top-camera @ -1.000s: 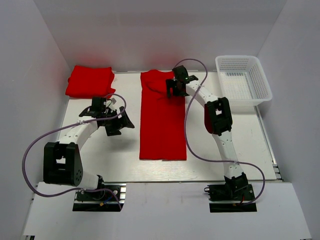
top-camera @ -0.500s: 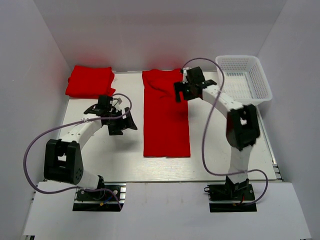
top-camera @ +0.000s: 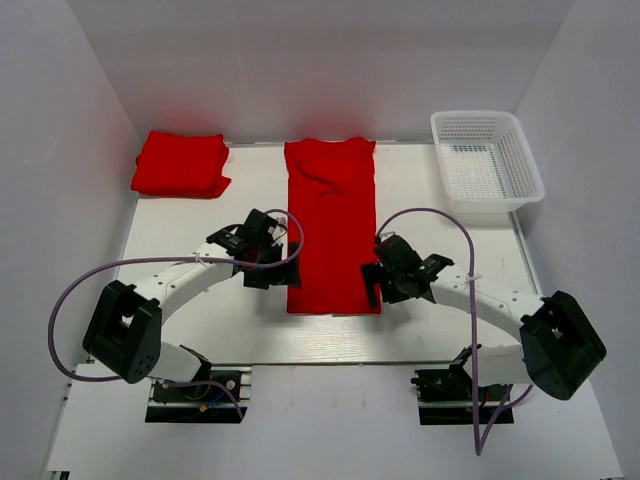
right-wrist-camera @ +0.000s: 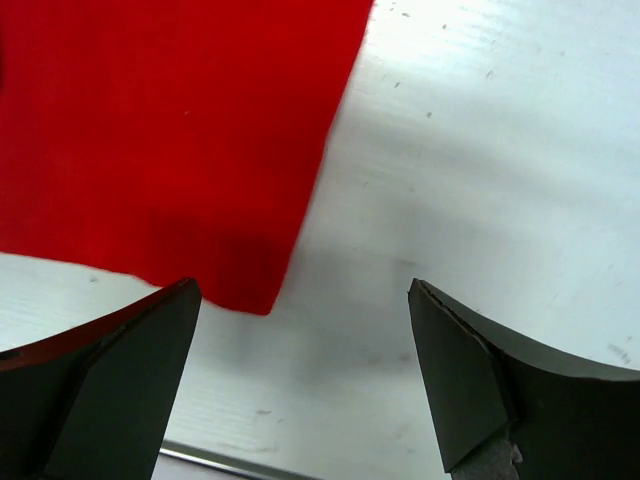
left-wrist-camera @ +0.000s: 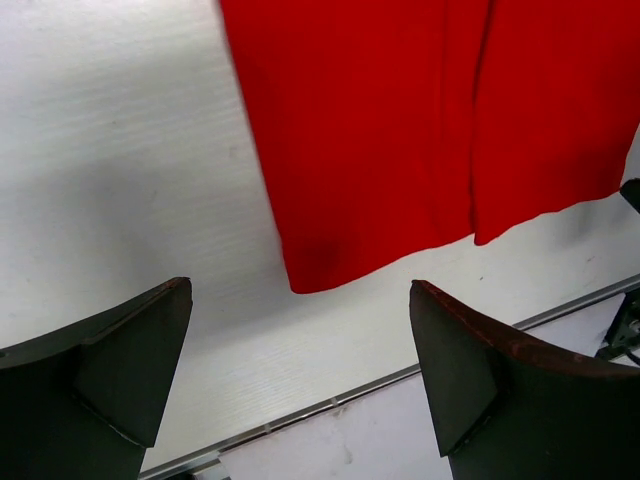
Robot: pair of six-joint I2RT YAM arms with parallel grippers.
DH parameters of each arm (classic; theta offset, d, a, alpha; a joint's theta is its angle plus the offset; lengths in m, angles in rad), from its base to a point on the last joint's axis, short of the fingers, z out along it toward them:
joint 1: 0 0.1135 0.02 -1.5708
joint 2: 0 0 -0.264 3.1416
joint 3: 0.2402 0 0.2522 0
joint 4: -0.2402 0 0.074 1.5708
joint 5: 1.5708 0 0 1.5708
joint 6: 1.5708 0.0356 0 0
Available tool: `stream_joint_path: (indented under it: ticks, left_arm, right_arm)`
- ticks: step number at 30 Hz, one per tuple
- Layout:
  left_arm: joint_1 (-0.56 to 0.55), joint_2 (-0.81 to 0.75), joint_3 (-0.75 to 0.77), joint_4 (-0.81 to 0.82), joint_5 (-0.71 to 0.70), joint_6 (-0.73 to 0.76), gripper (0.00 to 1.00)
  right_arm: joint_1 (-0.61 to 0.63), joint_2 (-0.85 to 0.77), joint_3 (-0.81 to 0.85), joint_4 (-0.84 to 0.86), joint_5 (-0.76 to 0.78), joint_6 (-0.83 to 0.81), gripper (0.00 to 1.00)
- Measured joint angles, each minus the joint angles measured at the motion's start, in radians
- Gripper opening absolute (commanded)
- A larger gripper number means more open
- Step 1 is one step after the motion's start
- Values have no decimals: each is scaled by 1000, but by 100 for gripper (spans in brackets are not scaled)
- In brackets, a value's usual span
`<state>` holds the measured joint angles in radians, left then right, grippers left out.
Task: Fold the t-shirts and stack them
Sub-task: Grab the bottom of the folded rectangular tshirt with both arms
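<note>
A red t-shirt [top-camera: 332,225] lies flat in the table's middle, folded into a long narrow strip running front to back. A folded stack of red t-shirts [top-camera: 180,163] sits at the back left. My left gripper [top-camera: 272,272] is open and empty beside the strip's near left corner [left-wrist-camera: 300,275]. My right gripper [top-camera: 381,283] is open and empty beside the strip's near right corner [right-wrist-camera: 255,290]. Both grippers hang over the strip's side edges, close to the cloth and not touching it.
A white mesh basket [top-camera: 486,166] stands at the back right. The table's near edge with a metal rail [left-wrist-camera: 330,400] runs just in front of both grippers. White walls close in the left, right and back.
The right arm let go of the strip's far end and swung down to its near right corner. The left gripper moved right to the near left corner. The strip lies flat.
</note>
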<state>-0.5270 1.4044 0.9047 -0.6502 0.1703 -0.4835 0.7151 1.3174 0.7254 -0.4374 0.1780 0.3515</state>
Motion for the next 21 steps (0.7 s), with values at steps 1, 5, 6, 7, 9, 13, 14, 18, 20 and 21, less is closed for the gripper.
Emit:
stream_joint_path:
  ticks: [1, 5, 6, 7, 9, 13, 14, 18, 20, 21]
  left_arm:
    - [-18, 0, 0, -1, -12, -6, 100]
    - [-85, 24, -2, -2, -75, -36, 100]
    - [-100, 35, -2, -6, -93, -44, 100]
    - [-111, 46, -2, -11, -113, -51, 100]
    - [-134, 64, -2, -26, -144, -61, 100]
    - [-166, 83, -2, -33, -177, -72, 100]
    - [-173, 85, -2, -34, -182, -75, 100]
    - [-193, 108, -2, -34, -192, -77, 100]
    - [-201, 123, -2, -35, -196, -78, 100]
    - [-205, 129, -2, -35, -199, -80, 100]
  right_arm:
    - [17, -20, -10, -18, 6, 27, 90]
    - [73, -32, -7, -21, 37, 99, 90]
    - [85, -24, -7, -24, 45, 114, 90]
    - [97, -13, -7, -29, 56, 129, 90]
    - [117, 12, -4, -39, 78, 153, 90]
    - [135, 31, -1, -47, 114, 191, 90]
    - [137, 31, 0, -47, 116, 196, 90]
    - [139, 41, 10, -44, 119, 212, 90]
    - [140, 59, 18, -39, 118, 220, 90]
    - [141, 66, 19, -35, 118, 224, 90]
